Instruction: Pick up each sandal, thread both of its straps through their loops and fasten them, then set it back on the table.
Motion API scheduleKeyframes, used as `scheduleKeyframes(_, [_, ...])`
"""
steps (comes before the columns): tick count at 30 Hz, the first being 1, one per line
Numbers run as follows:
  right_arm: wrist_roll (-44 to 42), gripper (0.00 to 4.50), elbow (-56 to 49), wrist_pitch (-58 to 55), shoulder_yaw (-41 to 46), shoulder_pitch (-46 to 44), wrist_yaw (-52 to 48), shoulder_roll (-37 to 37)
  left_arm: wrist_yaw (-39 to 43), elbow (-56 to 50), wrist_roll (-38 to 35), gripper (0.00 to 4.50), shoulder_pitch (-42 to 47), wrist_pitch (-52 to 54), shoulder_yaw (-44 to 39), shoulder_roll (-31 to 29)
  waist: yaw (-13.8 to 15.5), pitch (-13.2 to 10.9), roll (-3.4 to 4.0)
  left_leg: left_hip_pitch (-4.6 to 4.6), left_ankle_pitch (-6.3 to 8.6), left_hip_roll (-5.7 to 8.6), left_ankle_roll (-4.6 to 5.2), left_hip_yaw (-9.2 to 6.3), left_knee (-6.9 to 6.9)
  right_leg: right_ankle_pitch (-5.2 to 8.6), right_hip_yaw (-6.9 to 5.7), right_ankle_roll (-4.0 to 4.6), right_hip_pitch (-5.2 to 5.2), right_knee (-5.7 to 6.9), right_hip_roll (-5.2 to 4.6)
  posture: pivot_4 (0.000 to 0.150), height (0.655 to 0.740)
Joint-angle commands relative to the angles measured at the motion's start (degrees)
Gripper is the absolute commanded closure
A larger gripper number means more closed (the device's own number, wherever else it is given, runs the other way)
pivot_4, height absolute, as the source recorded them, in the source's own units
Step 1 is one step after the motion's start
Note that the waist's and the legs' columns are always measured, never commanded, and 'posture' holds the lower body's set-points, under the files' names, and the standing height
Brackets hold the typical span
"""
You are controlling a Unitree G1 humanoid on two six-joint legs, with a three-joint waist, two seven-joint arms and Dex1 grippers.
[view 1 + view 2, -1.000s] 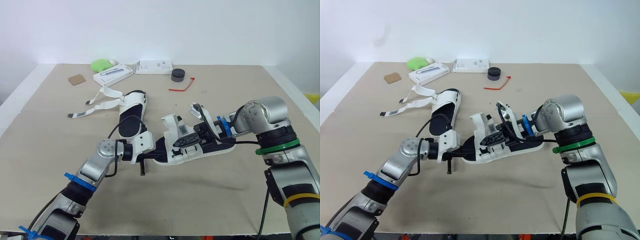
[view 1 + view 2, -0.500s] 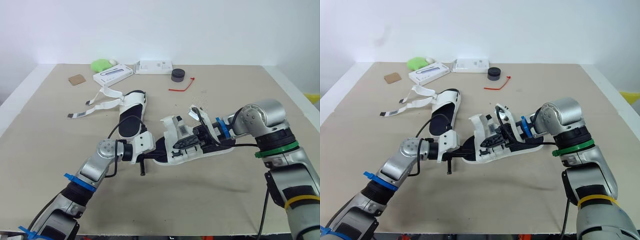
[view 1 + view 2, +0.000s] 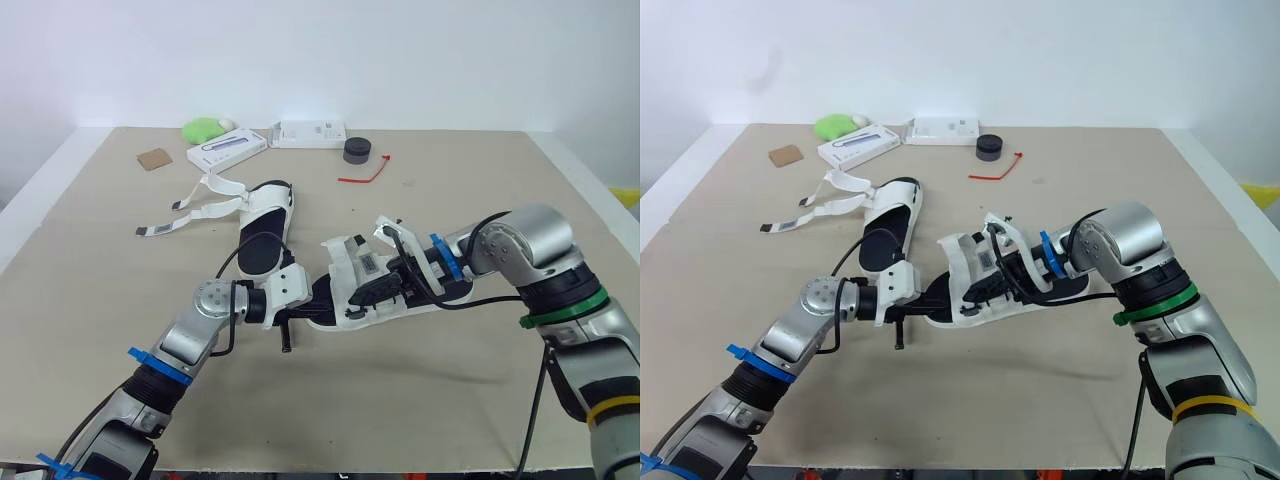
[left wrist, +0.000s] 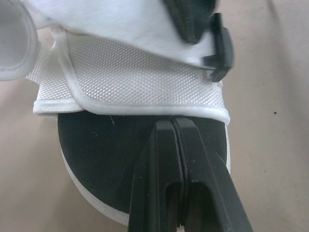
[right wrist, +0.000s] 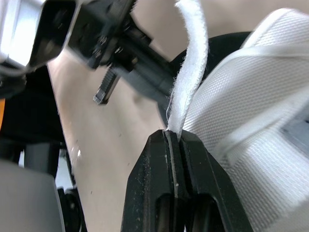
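Sandal (image 3: pixel 345 265), frame centre, is being pressed at toe by shut left gripper (image 4: pixel 172 124); its strap (image 5: pixel 190 72) is being clamped by right gripper (image 5: pixel 174 137); label (image 3: pixel 368 262) unreadable.

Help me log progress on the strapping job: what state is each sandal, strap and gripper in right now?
left gripper: shut, tips against the near sandal's black footbed.
right gripper: shut on the strap.
near sandal: between both grippers, strap unfastened.
strap: free end pinched, not fastened.
far sandal: flat on the table, straps loose and spread.
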State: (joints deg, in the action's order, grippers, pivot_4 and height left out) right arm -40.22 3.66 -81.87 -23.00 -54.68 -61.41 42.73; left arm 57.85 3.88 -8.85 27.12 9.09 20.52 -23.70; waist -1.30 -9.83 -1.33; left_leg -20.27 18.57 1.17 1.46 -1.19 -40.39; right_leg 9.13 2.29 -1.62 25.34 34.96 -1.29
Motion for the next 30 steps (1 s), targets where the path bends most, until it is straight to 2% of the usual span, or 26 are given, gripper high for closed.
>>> scheduleKeyframes(1, [0.4,3.30,-2.5,0.1,-0.8,0.7,-1.2,1.5,-0.2,2.8,2.9,4.50,-1.4,1.8,1.2,-1.3,0.0,0.0,0.00,0.00,0.00,0.00,0.00,-0.01,0.00,0.00,-0.01,0.01,0.00,0.00,0.00,0.150,0.7400])
scheduleKeyframes(3, [0.6,2.83,-2.7,0.6,-0.6,0.7,-1.3,1.6,-0.1,2.9,2.9,4.50,-1.3,1.7,1.2,-1.3,0.0,0.0,0.00,0.00,0.00,0.00,0.00,-0.01,0.00,0.00,-0.01,0.01,0.00,0.00,0.00,0.150,0.7400])
scheduleKeyframes(4, [0.9,2.27,-2.7,1.2,-0.2,0.7,-1.2,1.5,-0.1,2.9,2.9,4.50,-1.3,1.7,1.3,-1.2,0.0,0.0,0.00,0.00,0.00,0.00,0.00,-0.01,0.00,0.00,-0.02,0.01,0.00,0.00,0.00,0.150,0.7400])
scheduleKeyframes(7, [2.0,1.14,-0.4,2.3,2.0,-0.3,0.9,-0.3,-0.1,2.9,2.9,4.50,-1.2,1.8,1.3,-1.2,0.0,0.0,0.00,0.00,0.00,0.00,0.00,0.00,0.00,0.00,-0.02,0.01,0.00,0.00,0.00,0.150,0.7400])
scheduleKeyframes(20, [2.9,1.14,6.6,0.8,5.5,-5.1,3.2,-5.0,-0.2,2.8,2.8,4.50,-1.4,1.8,1.3,-1.0,0.0,0.0,0.00,0.02,-0.02,-0.01,-0.03,0.01,0.00,-0.07,-0.04,0.13,0.00,0.01,-0.03,0.150,0.7400])
scheduleKeyframes(23, [3.0,1.90,7.6,0.7,5.7,-5.9,3.2,-5.4,-0.3,2.7,2.8,4.50,-1.6,1.9,1.3,-1.1,0.0,0.0,0.00,0.02,-0.02,-0.01,-0.03,0.02,0.00,-0.21,-0.04,0.35,0.00,0.01,-0.03,0.150,0.7400])
scheduleKeyframes(24, [3.1,2.29,7.8,0.7,5.7,-6.0,3.1,-5.5,-0.3,2.7,2.8,4.50,-1.6,1.9,1.4,-1.1,0.0,0.0,0.00,0.02,-0.02,-0.01,-0.03,0.01,0.00,-0.21,-0.04,0.35,0.00,0.01,-0.02,0.150,0.7400])
scheduleKeyframes(26, [3.4,3.41,8.3,1.0,5.7,-6.2,3.1,-5.9,-0.3,2.7,2.8,4.50,-1.6,1.9,1.4,-1.1,0.0,0.0,0.00,0.02,-0.02,-0.01,-0.03,0.00,0.00,-0.20,-0.06,0.36,0.00,0.01,-0.01,0.150,0.7400])
scheduleKeyframes(28, [3.8,4.25,8.4,1.3,5.5,-6.2,3.0,-5.9,-0.3,2.7,2.9,4.50,-1.6,1.9,1.4,-1.1,0.0,0.0,0.00,0.02,-0.02,-0.01,-0.03,0.01,0.00,-0.20,-0.06,0.36,0.00,0.01,-0.01,0.150,0.7400])
scheduleKeyframes(29, [3.8,4.43,8.2,1.4,5.4,-6.1,2.9,-5.9,-0.3,2.7,2.9,4.50,-1.6,1.9,1.4,-1.1,0.0,0.0,0.00,0.02,-0.02,-0.01,-0.03,0.01,0.00,-0.20,-0.06,0.36,0.00,0.01,-0.02,0.150,0.7400])
scheduleKeyframes(30, [3.8,4.43,7.8,1.4,5.2,-5.9,2.7,-5.7,-0.3,2.7,2.9,4.50,-1.6,1.9,1.4,-1.1,0.0,0.0,0.00,0.01,-0.02,-0.01,-0.03,0.01,0.00,-0.20,-0.06,0.36,0.00,0.01,-0.02,0.150,0.7400])
